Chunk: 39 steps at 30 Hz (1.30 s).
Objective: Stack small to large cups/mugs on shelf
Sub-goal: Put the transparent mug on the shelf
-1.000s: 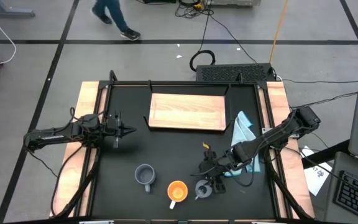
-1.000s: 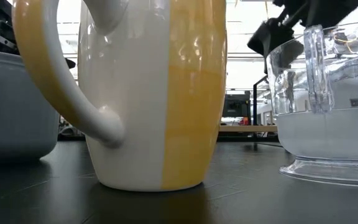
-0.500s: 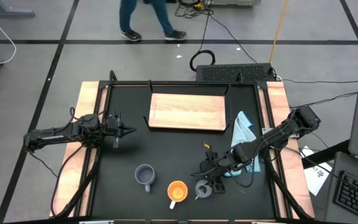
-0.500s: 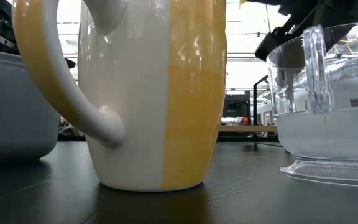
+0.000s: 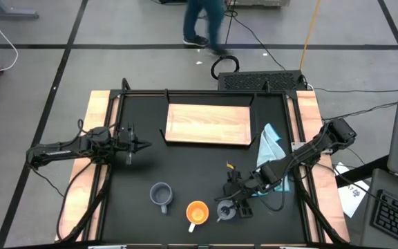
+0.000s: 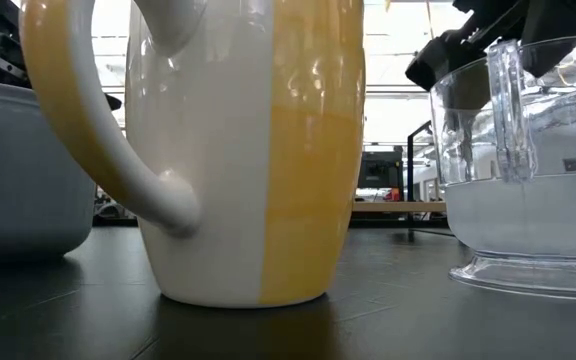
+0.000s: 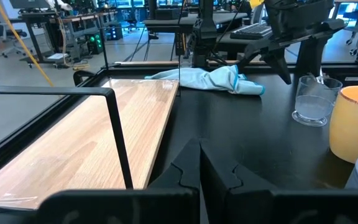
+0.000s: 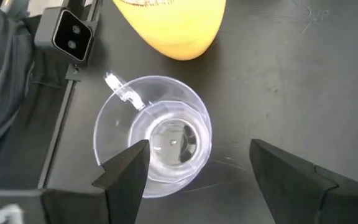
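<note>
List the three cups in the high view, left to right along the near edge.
blue-grey mug → orange mug → clear glass cup, with the open right gripper hovering over it.

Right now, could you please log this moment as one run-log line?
right tool: open, above glass cup | left tool: shut, idle by shelf | orange mug, blue-grey mug: on table, unstacked

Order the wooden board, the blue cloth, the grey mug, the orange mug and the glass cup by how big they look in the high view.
1. wooden board
2. blue cloth
3. grey mug and orange mug: they look alike, so no ranking
4. glass cup, partly under the right arm's tool
</note>
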Each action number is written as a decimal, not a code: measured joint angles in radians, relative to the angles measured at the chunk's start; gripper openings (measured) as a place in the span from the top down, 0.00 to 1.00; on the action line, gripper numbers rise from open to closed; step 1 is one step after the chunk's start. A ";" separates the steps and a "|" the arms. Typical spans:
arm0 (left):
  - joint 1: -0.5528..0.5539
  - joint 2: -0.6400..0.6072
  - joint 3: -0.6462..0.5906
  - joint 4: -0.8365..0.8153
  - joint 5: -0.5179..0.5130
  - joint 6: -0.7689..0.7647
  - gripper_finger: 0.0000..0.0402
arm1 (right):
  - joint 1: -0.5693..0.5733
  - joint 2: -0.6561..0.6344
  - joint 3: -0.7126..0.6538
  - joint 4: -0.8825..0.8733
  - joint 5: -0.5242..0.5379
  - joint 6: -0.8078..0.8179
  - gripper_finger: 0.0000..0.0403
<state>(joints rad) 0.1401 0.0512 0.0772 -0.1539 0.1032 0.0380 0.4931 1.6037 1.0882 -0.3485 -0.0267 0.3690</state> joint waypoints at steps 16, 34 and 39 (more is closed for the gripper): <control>0.000 0.000 0.000 0.000 0.000 -0.002 0.99 | 0.000 0.003 0.000 0.032 0.007 -0.028 0.34; 0.000 0.000 0.000 -0.008 0.000 -0.002 0.99 | 0.002 0.048 0.000 0.081 0.005 -0.059 0.34; 0.000 0.000 0.000 -0.008 0.000 -0.002 0.99 | 0.007 0.063 0.000 0.095 0.026 -0.098 0.34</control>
<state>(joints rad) 0.1402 0.0513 0.0772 -0.1619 0.1032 0.0360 0.5003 1.6668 1.0882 -0.2533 -0.0012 0.2713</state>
